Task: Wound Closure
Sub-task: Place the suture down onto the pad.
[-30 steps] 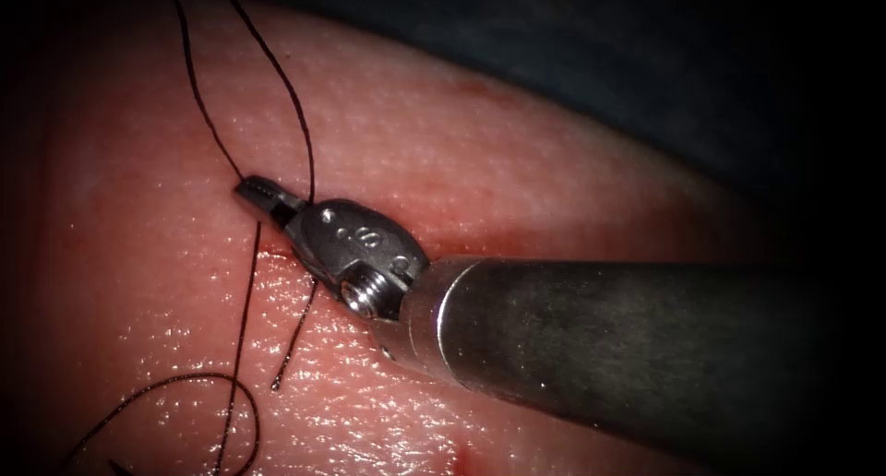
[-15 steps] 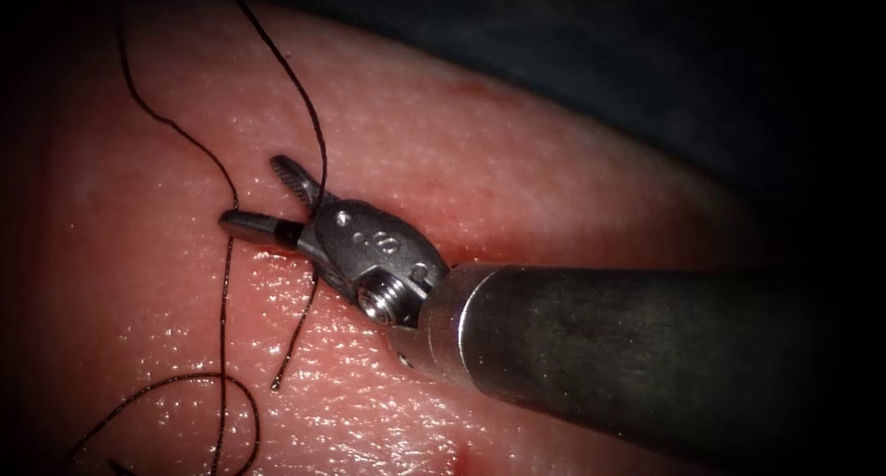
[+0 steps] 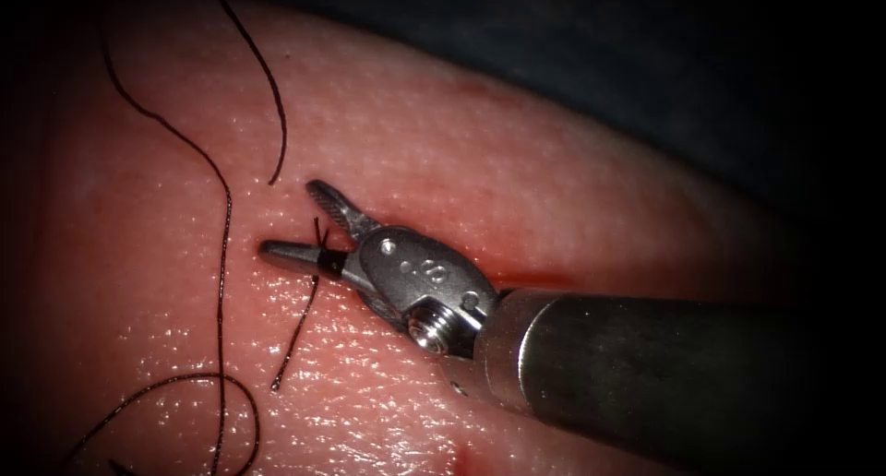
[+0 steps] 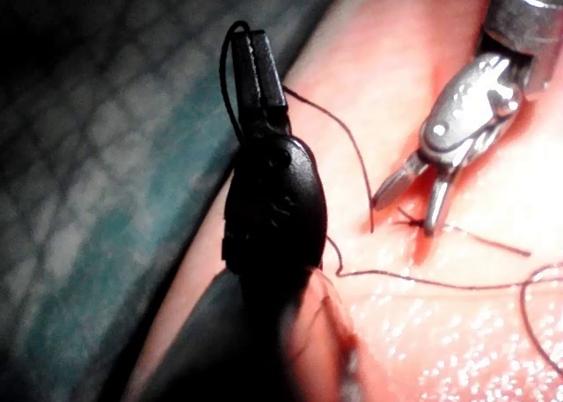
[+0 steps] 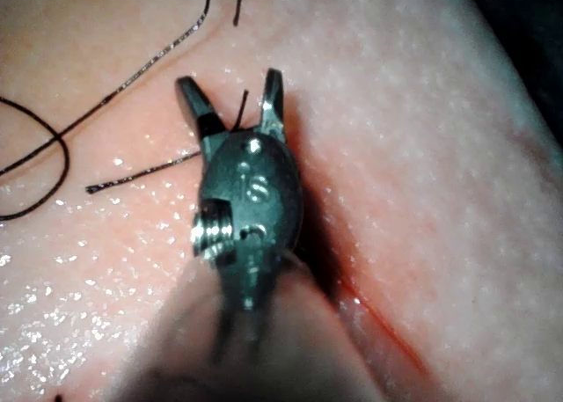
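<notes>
The right tool (image 3: 314, 225) stands spread over a short thread stub (image 3: 318, 233) on the tissue (image 3: 554, 181), holding nothing; the left tool (image 4: 253, 63), pressed together, pinches the thread (image 3: 221, 255); limp and fine, it looks best gripped near an end.

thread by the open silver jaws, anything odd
Nothing damaged. One dark thread strand ends loose above the right arm's silver tool, which is open and holds nothing; a short thread stub stands between its jaws. The left arm's dark tool grips thread.
</notes>
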Available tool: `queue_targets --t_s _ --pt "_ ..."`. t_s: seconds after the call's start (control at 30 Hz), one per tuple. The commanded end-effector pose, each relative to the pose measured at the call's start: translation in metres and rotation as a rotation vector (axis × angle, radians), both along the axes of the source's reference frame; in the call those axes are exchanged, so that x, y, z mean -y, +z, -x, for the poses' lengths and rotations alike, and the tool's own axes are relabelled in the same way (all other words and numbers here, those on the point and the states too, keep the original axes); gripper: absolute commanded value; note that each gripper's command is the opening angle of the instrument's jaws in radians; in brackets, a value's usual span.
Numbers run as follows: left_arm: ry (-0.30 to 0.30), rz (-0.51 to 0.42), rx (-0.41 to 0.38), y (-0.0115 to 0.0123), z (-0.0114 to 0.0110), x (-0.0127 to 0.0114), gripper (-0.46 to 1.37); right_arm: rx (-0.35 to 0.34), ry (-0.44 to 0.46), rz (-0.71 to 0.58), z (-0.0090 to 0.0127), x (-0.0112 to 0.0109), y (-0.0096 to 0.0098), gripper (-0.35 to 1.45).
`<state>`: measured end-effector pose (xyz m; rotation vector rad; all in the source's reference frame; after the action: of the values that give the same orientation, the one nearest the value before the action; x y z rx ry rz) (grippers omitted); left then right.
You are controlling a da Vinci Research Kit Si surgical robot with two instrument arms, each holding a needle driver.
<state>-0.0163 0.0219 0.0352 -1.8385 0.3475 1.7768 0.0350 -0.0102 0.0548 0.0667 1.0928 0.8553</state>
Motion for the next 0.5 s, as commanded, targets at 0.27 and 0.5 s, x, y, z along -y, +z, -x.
queue_targets --t_s 0.27,0.5 --pt "-0.007 0.015 -0.014 0.0007 0.0008 -0.0005 -0.35 0.017 0.014 0.007 0.0023 0.0008 -0.0006 1.43" --pt "-0.027 0.048 -0.04 0.0028 0.0021 -0.0018 -0.35 0.03 0.034 0.016 0.0041 0.0017 -0.0011 1.44"
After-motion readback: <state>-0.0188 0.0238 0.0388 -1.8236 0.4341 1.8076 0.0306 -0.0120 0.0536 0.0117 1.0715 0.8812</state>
